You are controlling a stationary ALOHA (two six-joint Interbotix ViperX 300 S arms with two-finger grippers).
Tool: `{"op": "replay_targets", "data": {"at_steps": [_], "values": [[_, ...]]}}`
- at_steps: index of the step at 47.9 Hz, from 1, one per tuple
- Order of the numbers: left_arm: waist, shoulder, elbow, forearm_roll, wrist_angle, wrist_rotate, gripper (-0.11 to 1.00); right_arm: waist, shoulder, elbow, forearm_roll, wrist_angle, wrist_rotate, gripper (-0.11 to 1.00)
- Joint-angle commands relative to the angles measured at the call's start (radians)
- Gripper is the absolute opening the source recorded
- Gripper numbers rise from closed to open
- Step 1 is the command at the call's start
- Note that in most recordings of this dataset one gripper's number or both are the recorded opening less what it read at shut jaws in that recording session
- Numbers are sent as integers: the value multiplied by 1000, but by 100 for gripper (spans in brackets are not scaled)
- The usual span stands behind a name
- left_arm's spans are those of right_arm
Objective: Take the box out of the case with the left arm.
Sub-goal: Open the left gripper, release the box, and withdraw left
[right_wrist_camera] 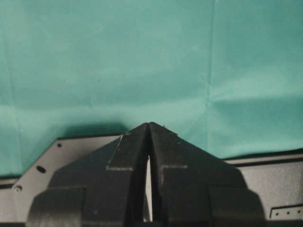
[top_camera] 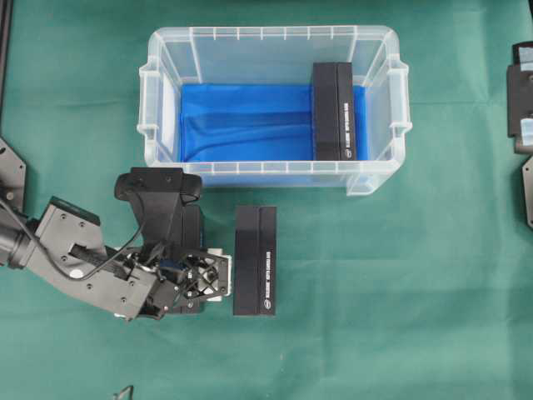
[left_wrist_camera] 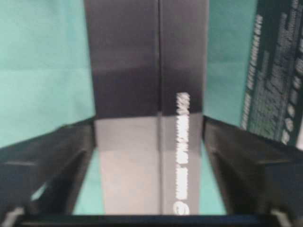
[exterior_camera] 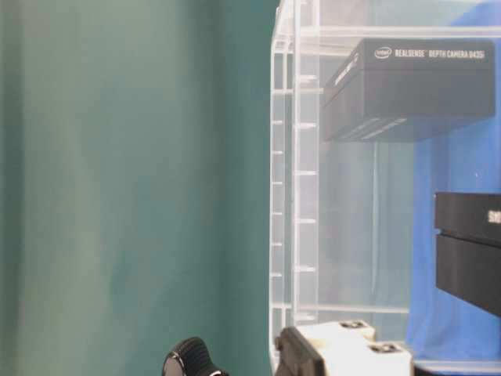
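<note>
The case [top_camera: 166, 50] is a clear tub with a blue cloth on its floor. One black box [top_camera: 333, 112] lies inside it at the right end. A second black box [top_camera: 255, 260] lies on the green cloth in front of the case. My left gripper [top_camera: 202, 280] hangs low just left of that box. In the left wrist view my left gripper [left_wrist_camera: 149, 120] is open. A further black box [left_wrist_camera: 142, 71] lies lengthwise on the cloth between its fingers [left_wrist_camera: 52, 156]. Green shows beside the box, and the arm hides it from overhead. My right gripper [right_wrist_camera: 149, 125] is shut on nothing.
Dark hardware [top_camera: 520, 100] sits at the table's right edge. A grey plate [right_wrist_camera: 71, 151] lies under my right gripper. In the left wrist view, the printed side of the neighbouring box [left_wrist_camera: 274, 71] stands close on the right. The case wall [exterior_camera: 297, 196] fills only the right half of the table-level view.
</note>
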Motion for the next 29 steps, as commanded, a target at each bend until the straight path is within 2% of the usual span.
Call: {"op": "replay_targets", "data": {"at_steps": [1, 20, 29], "values": [[-3, -31, -15, 0, 2, 2, 89, 0, 0, -9, 2, -2, 2, 2], [-12, -83, -28, -9, 44, 3, 90, -2, 0, -11, 2, -2, 2, 2], [-14, -130, -78, -11, 135, 9, 90, -2, 0, -11, 2, -2, 2, 2]]}}
